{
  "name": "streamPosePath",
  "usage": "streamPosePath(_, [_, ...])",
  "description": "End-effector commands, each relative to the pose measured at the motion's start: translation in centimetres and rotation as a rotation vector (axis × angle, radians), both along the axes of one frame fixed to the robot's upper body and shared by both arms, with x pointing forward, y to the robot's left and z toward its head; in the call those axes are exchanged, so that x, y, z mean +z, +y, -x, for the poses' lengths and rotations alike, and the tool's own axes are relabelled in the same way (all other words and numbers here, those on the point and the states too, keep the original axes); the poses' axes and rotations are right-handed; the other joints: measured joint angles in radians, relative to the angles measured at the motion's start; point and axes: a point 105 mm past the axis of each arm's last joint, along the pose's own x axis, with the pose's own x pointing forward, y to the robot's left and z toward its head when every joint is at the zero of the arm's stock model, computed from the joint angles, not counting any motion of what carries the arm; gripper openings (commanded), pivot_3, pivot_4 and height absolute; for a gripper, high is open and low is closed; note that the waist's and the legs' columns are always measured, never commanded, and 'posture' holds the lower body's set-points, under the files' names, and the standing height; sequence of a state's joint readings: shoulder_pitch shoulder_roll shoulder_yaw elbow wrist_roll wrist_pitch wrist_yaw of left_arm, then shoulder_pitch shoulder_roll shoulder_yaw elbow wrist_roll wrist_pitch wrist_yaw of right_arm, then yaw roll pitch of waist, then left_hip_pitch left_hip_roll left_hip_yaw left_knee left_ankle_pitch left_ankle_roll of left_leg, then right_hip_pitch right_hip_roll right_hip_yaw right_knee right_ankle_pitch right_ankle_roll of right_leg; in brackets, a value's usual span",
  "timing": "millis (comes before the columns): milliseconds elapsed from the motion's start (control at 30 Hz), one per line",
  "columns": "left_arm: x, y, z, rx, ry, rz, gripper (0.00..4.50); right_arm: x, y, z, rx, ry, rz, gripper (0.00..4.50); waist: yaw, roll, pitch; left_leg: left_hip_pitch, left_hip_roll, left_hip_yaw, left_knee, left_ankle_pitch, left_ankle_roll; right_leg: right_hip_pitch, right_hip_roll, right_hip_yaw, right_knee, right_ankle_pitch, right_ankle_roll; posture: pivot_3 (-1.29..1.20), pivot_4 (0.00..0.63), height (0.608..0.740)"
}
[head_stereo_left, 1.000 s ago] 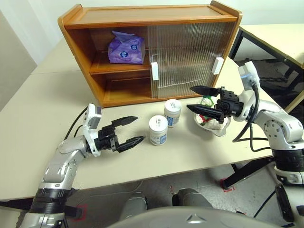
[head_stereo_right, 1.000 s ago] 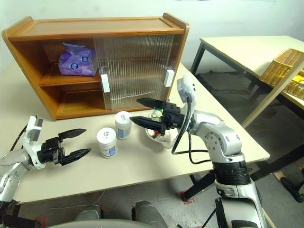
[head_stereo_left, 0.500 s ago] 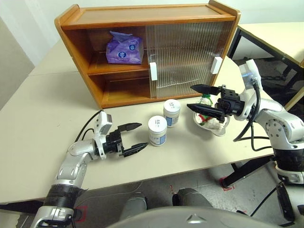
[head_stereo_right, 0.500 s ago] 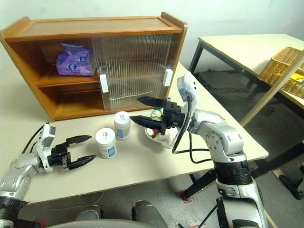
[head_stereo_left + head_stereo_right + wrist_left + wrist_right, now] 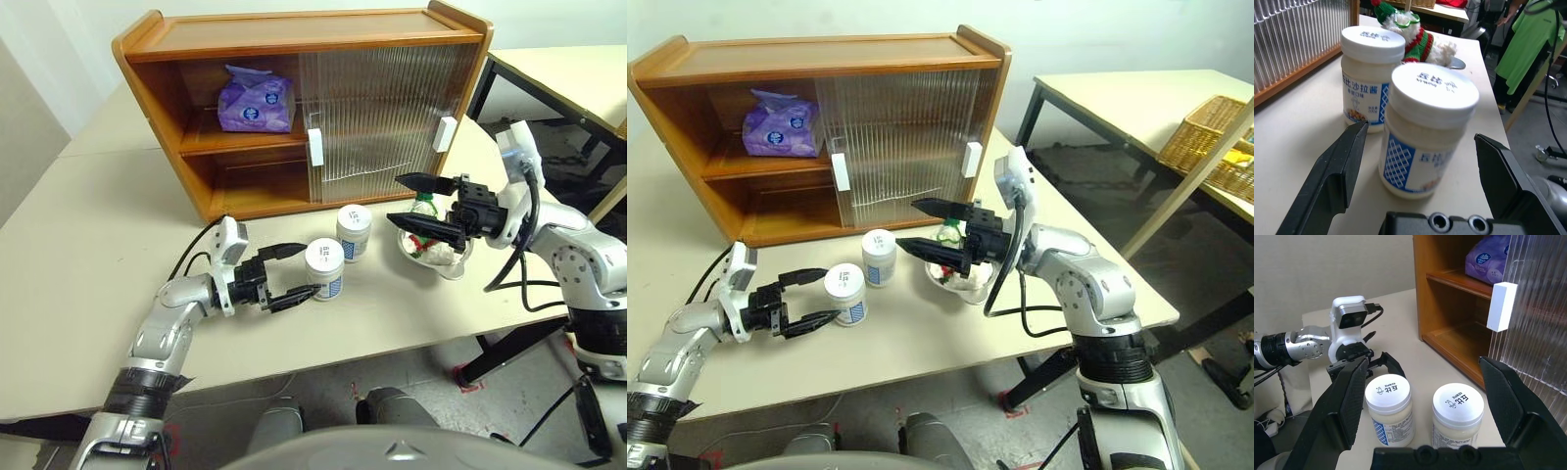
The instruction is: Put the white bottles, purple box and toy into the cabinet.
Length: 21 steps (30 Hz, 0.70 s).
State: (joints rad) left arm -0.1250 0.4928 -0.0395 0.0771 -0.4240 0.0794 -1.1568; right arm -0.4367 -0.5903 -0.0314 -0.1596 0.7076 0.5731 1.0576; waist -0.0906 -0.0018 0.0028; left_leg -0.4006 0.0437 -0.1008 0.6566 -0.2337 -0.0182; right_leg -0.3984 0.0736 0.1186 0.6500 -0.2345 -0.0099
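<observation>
Near white bottle (image 5: 324,269): short plastic jar, wide smooth screw lid, blue lattice print on the label, upright on the table (image 5: 88,235). It stands between the fingertips of the left gripper (image 5: 300,274); wrist view shows a gap on both sides, no contact. Left arm lies low and level over the table, forearm bent in, fingers (image 5: 1334,172) pointing sideways toward the jar, spread wide, holding nothing.

Second white bottle (image 5: 355,232): same type, just beyond the first, toward the cabinet, outside the left fingers.

Toy (image 5: 1415,35): white plush, red-green striped scarf and hat, sitting in a clear glass bowl (image 5: 453,264), past both jars from the left fingers and directly under the right gripper (image 5: 400,201).

Right arm is raised, elbow out, gripper level and pointing across toward the left arm. Its black tapered fingers (image 5: 1347,401) are fully apart, empty, touching nothing.

Purple box (image 5: 258,101): crinkly lilac plastic-wrapped pack, on the middle shelf of the cabinet (image 5: 294,34), open left bay. Cabinet is honey-brown wood; ribbed translucent doors with white block handles cover the right part.
</observation>
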Motion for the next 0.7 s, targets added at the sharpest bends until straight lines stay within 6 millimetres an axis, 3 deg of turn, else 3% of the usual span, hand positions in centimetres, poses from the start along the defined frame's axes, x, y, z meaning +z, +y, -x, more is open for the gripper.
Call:
streamPosePath(33, [0.1, -0.7, -0.1, -0.023, 0.003, -0.009, 4.46, 0.4, -0.2, 0.2, -0.007, -0.013, -0.002, 4.50, -0.001, 0.000, 0.000, 0.000, 0.000, 0.000, 0.000, 0.000, 0.000, 0.000, 0.000, 0.000, 0.000, 0.000, 0.000, -0.17, 0.000, 0.740])
streamPosePath(700, [-2.3, -0.6, -0.6, -0.035, 0.053, -0.048, 4.46, 0.5, -0.4, 0.4, -0.013, -0.007, 0.005, 4.50, -0.013, 0.000, 0.000, 0.000, -0.001, -0.002, 0.001, 0.000, 0.000, 0.000, 0.000, 0.002, 0.000, 0.000, 0.003, -0.18, 0.000, 0.740])
